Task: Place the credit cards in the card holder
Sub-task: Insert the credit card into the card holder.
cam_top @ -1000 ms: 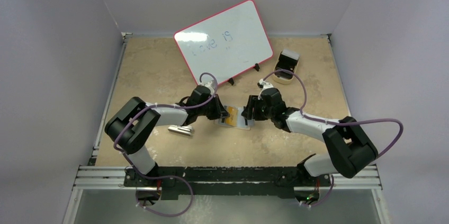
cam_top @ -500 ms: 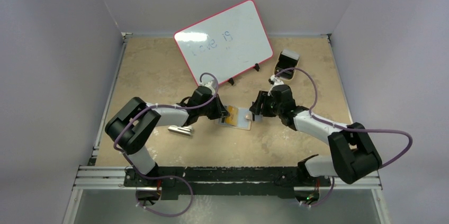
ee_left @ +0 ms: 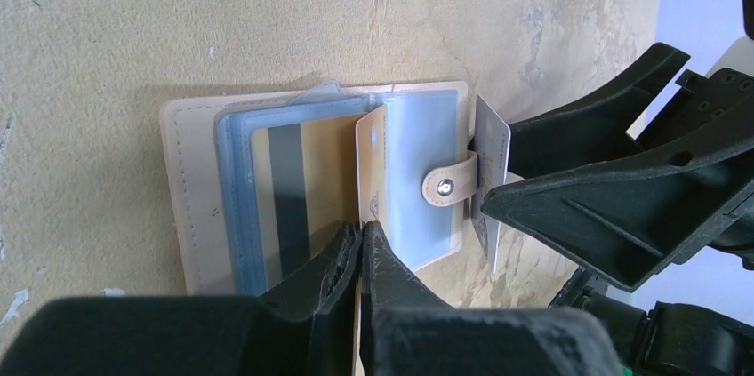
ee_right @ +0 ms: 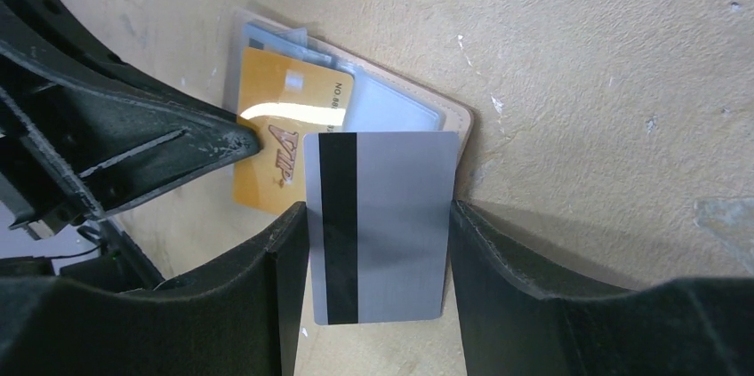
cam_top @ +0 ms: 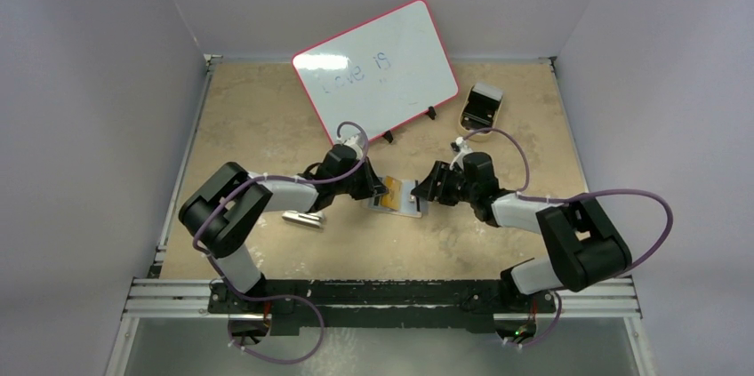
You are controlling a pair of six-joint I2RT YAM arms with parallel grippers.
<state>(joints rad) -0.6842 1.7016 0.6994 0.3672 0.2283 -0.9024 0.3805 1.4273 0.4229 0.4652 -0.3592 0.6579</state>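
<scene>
1. card holder (ee_left: 191, 180): beige-tan leather bifold w/ stitched edge, lying open and flat on table (cam_top: 267, 127), centre of top view, between the 2 grippers. Clear plastic sleeves (ee_left: 418, 172) fan out inside. snap tab (ee_left: 447, 186) w/ metal stud sticks out at its right side in left wrist view.
2. striped card (ee_left: 289, 189): tan w/ dark stripe, tucked in 1 sleeve.
3. orange card (ee_right: 284, 136): orange-tan, "VIP" print, standing over the open sleeves. left gripper (ee_left: 360, 236) is pinched tight on its edge.
4. silver card (ee_right: 382, 243): pale grey, black mag stripe along 1 side, at holder's right edge by the tab. right gripper (ee_right: 378, 212) clamps it across its width, 1 finger per long edge.
5. Misc, top view: whiteboard (cam_top: 378, 69) w/ red rim, upper centre; silver-white block (cam_top: 302, 219), lower left of holder; tan tray (cam_top: 480, 108), upper right.
</scene>
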